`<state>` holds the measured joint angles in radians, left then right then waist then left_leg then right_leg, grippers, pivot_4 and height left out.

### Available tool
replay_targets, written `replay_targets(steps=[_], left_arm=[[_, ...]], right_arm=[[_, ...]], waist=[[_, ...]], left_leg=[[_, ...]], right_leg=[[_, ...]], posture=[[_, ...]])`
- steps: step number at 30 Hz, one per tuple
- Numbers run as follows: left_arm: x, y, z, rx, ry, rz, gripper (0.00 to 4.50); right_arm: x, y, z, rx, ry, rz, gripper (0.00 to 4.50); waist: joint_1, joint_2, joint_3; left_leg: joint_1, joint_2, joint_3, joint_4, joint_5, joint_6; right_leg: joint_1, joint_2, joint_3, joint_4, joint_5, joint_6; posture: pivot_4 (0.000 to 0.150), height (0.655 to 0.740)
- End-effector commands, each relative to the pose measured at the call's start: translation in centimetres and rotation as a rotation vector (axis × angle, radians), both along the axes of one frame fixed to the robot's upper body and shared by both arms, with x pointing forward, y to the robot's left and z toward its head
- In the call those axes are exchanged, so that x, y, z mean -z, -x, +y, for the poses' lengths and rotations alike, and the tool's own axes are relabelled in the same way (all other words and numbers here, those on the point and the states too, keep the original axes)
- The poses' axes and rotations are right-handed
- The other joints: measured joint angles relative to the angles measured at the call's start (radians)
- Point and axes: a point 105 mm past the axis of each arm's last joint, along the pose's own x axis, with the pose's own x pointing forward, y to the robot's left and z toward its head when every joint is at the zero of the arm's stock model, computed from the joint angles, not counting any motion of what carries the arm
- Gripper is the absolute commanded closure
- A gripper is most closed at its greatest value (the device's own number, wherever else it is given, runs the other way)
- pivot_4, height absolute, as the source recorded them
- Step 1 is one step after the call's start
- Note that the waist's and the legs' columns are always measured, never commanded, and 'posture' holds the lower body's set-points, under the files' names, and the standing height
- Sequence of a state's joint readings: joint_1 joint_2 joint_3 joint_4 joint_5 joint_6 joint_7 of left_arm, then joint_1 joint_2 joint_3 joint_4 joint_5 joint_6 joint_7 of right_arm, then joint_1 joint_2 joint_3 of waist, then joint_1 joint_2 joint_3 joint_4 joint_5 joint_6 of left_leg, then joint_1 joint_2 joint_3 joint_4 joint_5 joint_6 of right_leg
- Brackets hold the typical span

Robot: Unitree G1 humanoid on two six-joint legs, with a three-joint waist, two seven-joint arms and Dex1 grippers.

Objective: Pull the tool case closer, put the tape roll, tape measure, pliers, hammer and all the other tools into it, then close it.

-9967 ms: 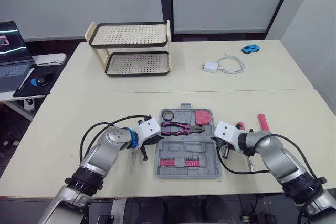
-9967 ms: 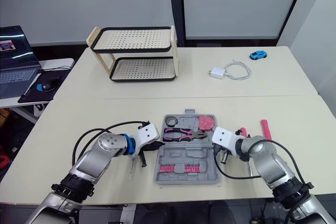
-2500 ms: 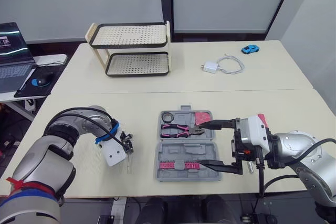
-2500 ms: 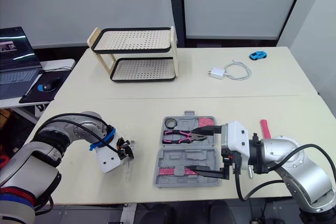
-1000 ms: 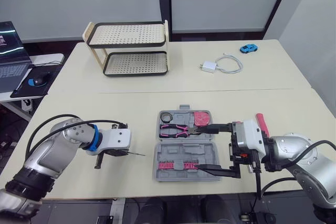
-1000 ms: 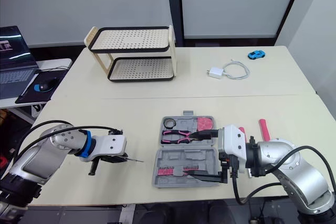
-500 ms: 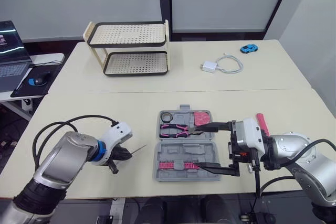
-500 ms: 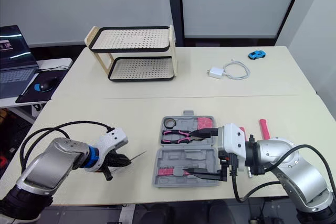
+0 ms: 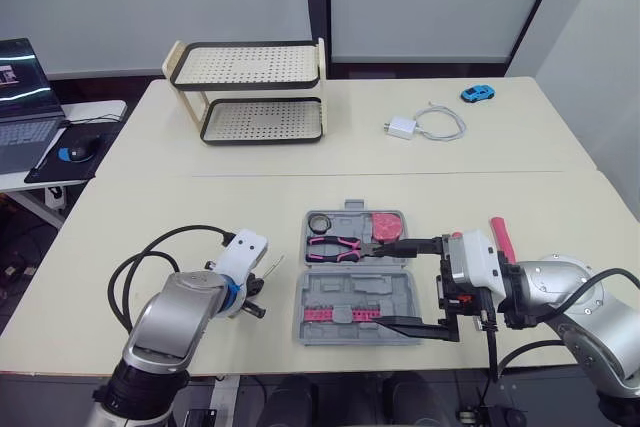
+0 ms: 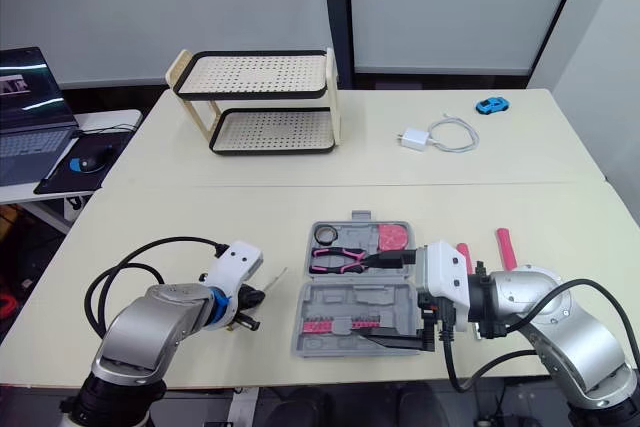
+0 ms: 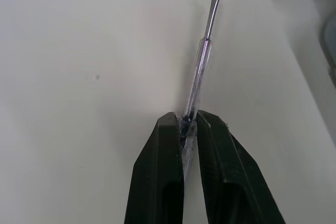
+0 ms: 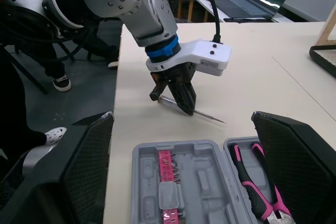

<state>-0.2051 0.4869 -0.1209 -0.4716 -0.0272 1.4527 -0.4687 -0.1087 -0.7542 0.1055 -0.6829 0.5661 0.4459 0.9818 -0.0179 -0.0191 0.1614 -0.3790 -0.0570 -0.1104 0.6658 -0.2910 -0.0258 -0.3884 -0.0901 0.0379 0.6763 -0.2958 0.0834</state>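
the tool case lay open and flat on the counter, near the front edge, its hinge running side to side. the far half held the tape roll, the pliers and the pink tape measure; the near half held a row of pink bits, with the other moulded pockets bare. the case's near rim sat just short of the counter's front edge.

the right gripper reached in from the case's right side with its fingers spread wide and holding nothing, one finger over the far half by the nose of the pliers, the other along the near right corner; whether either touched the case could not be told. just behind that gripper, right of the case, a pink-handled tool lay on the counter.

to the case's left, the left gripper had its fingers closed on the clear handle of a screwdriver, the flat tip pointing towards the case and stopping short of its left rim. a narrow bare strip of counter separated tip and case.

behind the case the counter was open as far as the seam with a second counter, where a two-tier rack, a white charger with cable and a blue toy car stood well apart from the tools. a laptop sat on a side desk at far left.
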Motion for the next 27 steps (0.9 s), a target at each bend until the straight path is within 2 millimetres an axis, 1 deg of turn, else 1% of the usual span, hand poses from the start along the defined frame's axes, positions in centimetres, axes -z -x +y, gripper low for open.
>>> replay_targets(steps=[1,4,6,7,10,11,15,17,18,22,25,27], left_arm=[[0.1,-0.4,-0.8,-0.002,0.023,-0.020,4.40],[0.1,-0.5,-1.5,0.003,0.041,-0.024,4.40],[0.0,-0.5,-1.6,0.000,0.037,-0.033,3.67],[0.0,-0.6,-1.6,-0.001,0.035,-0.037,3.45],[-0.4,-0.5,-1.3,0.000,0.025,-0.050,2.42],[-0.6,-0.4,-1.1,0.001,0.016,-0.054,1.95],[-1.2,-0.1,-0.7,0.003,0.017,-0.057,0.87],[-1.9,0.2,-0.8,0.016,0.032,-0.059,0.21],[-2.2,0.3,-0.7,0.022,0.037,-0.060,0.04],[-4.3,1.2,-0.1,0.073,0.075,-0.079,0.04],[-5.7,3.0,2.6,0.137,0.069,-0.055,0.04],[-6.2,3.8,3.5,0.192,0.090,-0.055,0.04]], right_arm=[[-1.1,0.6,0.1,-0.039,-0.001,-0.049,0.00],[-1.2,0.6,0.0,-0.044,0.004,-0.048,0.00],[-1.3,0.5,-0.1,-0.048,0.008,-0.048,0.00],[-1.3,0.5,-0.1,-0.050,0.009,-0.048,0.00],[-1.3,0.4,0.0,-0.055,0.009,-0.048,0.00],[-1.3,0.4,0.0,-0.058,0.010,-0.048,0.00],[-1.3,0.4,0.0,-0.065,0.010,-0.047,0.00],[-1.3,0.3,0.0,-0.070,0.009,-0.047,0.00],[-1.3,0.3,0.0,-0.072,0.009,-0.047,0.00],[-1.2,0.0,0.2,-0.076,0.005,-0.042,0.00],[-1.0,-0.1,0.5,-0.083,-0.002,-0.038,0.00],[-1.0,-0.1,0.6,-0.086,-0.004,-0.039,0.00]], waist=[[0.007,0.000,0.000],[0.016,0.001,0.000],[0.018,0.000,0.000],[0.019,-0.001,0.000],[0.017,-0.001,-0.001],[0.017,-0.001,-0.001],[0.016,-0.001,-0.001],[0.016,-0.001,0.000],[0.016,-0.001,0.000],[0.015,-0.001,0.000],[0.007,-0.002,0.000],[-0.001,-0.001,0.000]], left_leg=[[0.000,0.000,0.000,0.000,0.000,0.000],[0.000,-0.001,0.000,0.000,0.000,0.000],[0.000,-0.001,0.001,0.000,0.000,0.000],[0.000,-0.001,0.001,0.000,0.000,0.000],[0.000,-0.001,0.001,0.000,0.000,0.000],[0.000,-0.001,0.001,0.000,0.000,0.000],[0.000,-0.001,0.001,0.000,0.000,0.000],[-0.001,-0.001,0.001,0.000,0.000,0.000],[-0.001,-0.001,0.001,0.000,0.000,0.000],[-0.001,0.000,0.000,0.000,0.000,0.000],[0.000,0.001,0.001,-0.001,0.000,-0.001],[0.000,0.001,0.001,-0.003,0.000,-0.001]], right_leg=[[0.000,0.000,0.000,0.000,0.000,0.000],[0.000,0.000,0.001,-0.001,0.000,0.000],[0.001,-0.001,0.001,-0.001,0.000,0.000],[0.001,-0.001,0.001,-0.001,0.000,0.000],[0.000,-0.001,0.001,-0.002,0.000,0.000],[0.000,-0.001,0.001,-0.002,0.000,0.000],[0.000,-0.001,0.001,-0.002,0.000,0.000],[0.000,-0.001,0.001,-0.002,0.000,0.000],[0.000,-0.001,0.001,-0.002,0.000,0.000],[0.000,0.000,0.000,-0.002,0.000,0.000],[-0.001,0.000,0.000,-0.003,0.000,0.000],[-0.001,0.000,0.001,-0.003,0.000,-0.001]], posture=[[0.150,0.7400],[0.150,0.7400],[0.150,0.7400],[0.150,0.7400],[0.150,0.7400],[0.150,0.7400],[0.150,0.7400],[0.150,0.7400],[0.150,0.7400],[0.150,0.7400],[0.150,0.7400],[0.150,0.7400]])
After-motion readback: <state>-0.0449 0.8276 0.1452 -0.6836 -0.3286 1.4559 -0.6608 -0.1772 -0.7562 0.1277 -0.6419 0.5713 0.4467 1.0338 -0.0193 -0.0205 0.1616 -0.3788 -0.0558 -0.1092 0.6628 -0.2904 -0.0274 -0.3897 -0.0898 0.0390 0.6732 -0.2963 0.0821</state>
